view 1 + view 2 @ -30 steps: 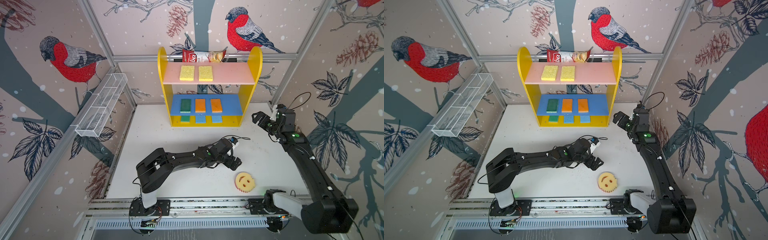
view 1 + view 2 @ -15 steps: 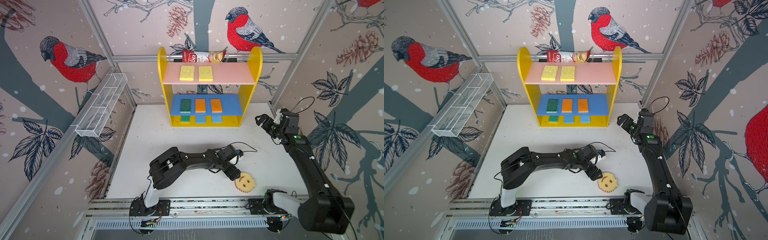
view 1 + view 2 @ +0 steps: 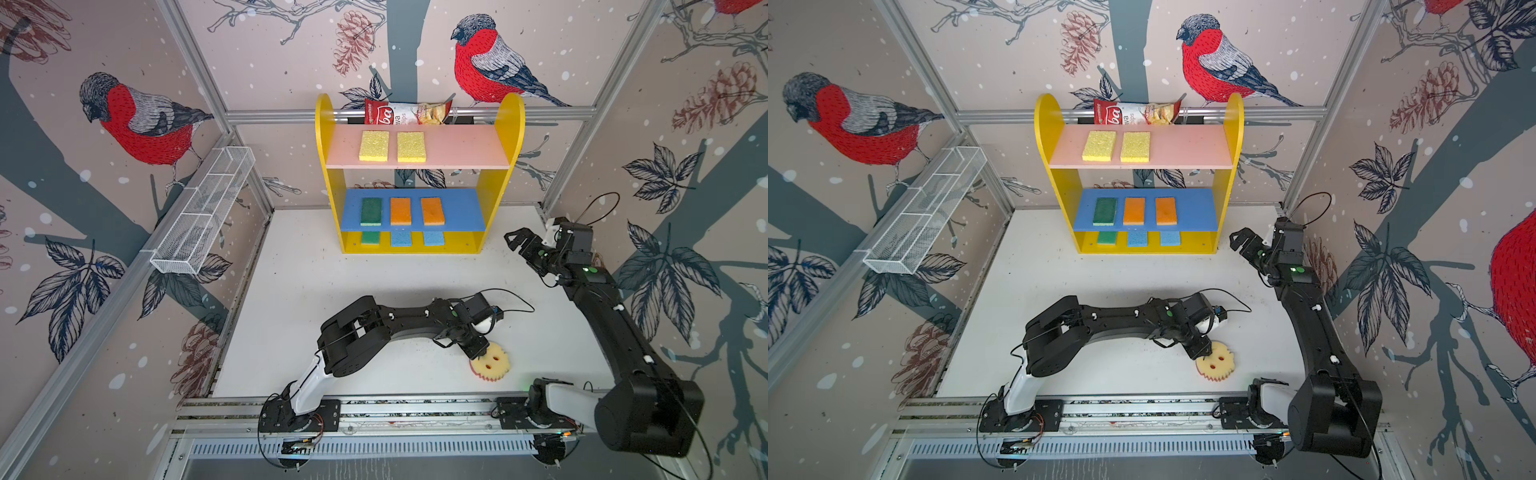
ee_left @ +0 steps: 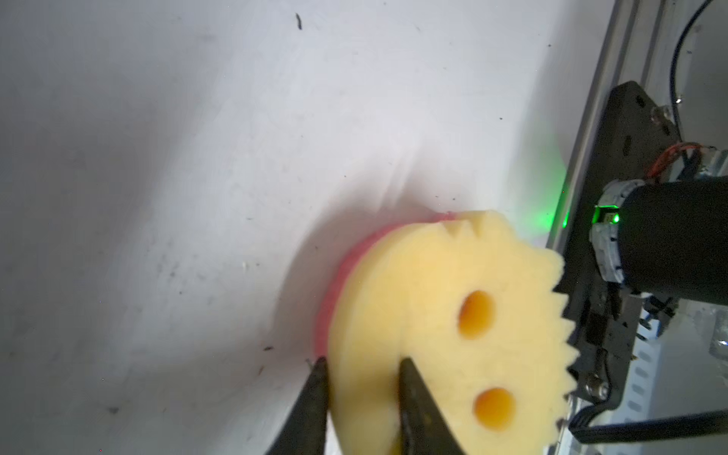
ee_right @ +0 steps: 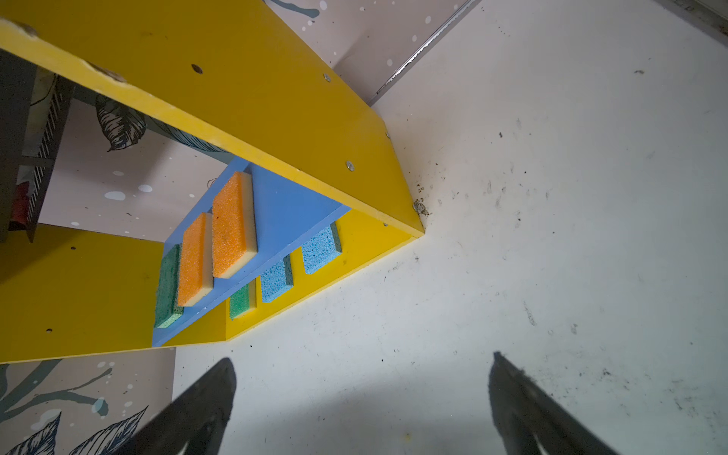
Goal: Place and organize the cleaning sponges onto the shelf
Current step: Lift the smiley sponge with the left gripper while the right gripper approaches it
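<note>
Pale-yellow foam backed in pink forms the round smiley sponge (image 3: 492,365) (image 4: 453,335), with 2 punched eye holes and a saw-toothed rim. It sits on the scuffed, speckled white table (image 3: 332,282) near the front rail, well apart from the shelf (image 3: 505,124). The left gripper (image 3: 478,353) (image 4: 362,362) has narrow jaws pinching the sponge's rim, 1 finger on the yellow face and 1 at the pink edge. The right gripper (image 3: 515,241) (image 5: 364,358) hangs beside the shelf with its jaws spread wide and nothing between them.

The pink board (image 3: 465,149) carries 2 porous yellow sponges (image 3: 374,146). The blue board (image 3: 465,208) carries 1 green sponge (image 3: 371,211) and 2 orange sponges (image 3: 400,211). The yellow base holds 1 green and 2 blue sponges (image 3: 401,238).

Bullfinch wallpaper (image 3: 141,120) lines the walls, and a wire-mesh basket (image 3: 203,216) hangs on 1 of them. Behind the shelf, a red-and-white bag (image 3: 405,113) reads "ba" and "hips".
</note>
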